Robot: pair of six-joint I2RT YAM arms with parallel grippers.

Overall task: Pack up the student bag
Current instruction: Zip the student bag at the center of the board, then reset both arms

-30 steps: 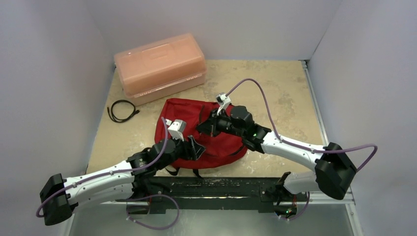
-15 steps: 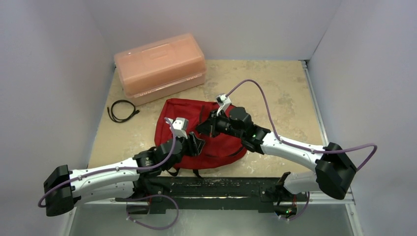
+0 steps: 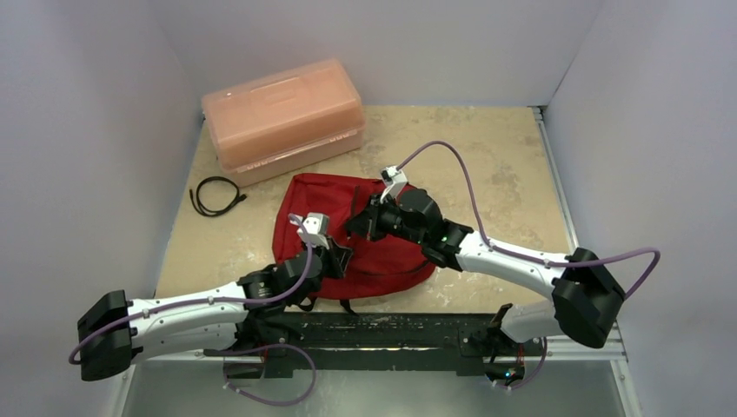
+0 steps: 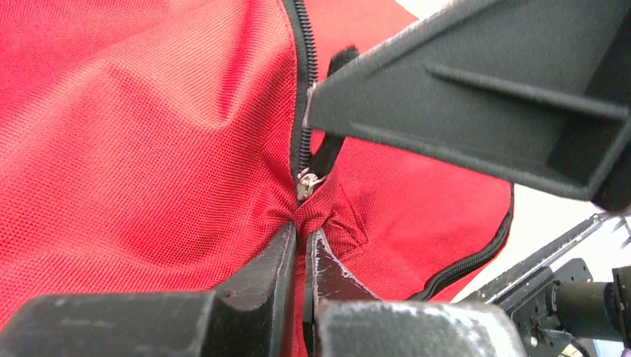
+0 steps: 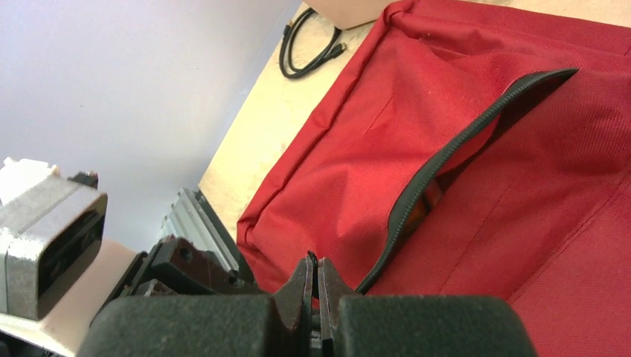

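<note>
The student bag (image 3: 317, 198) is a dark red backpack lying flat mid-table, also seen in the right wrist view (image 5: 350, 163). Its black zipper (image 5: 439, 167) gapes partly open. My left gripper (image 3: 339, 257) is shut on a pinched fold of the bag's red fabric (image 4: 303, 232), just below the metal zipper slider (image 4: 306, 183). My right gripper (image 3: 358, 228) is shut (image 5: 313, 260) on the black zipper pull (image 4: 332, 141), which runs up from the slider. The two grippers sit close together over the bag's middle.
A translucent orange-pink plastic box (image 3: 282, 117) stands at the back left. A coiled black cable (image 3: 215, 195) lies on the table left of the bag. Grey walls close in the left, back and right sides. The arms' black mounting rail (image 3: 382, 334) runs along the near edge.
My left gripper has reached further onto the bag and gone from open to shut on its fabric. The right gripper stayed shut and shifted slightly left.
</note>
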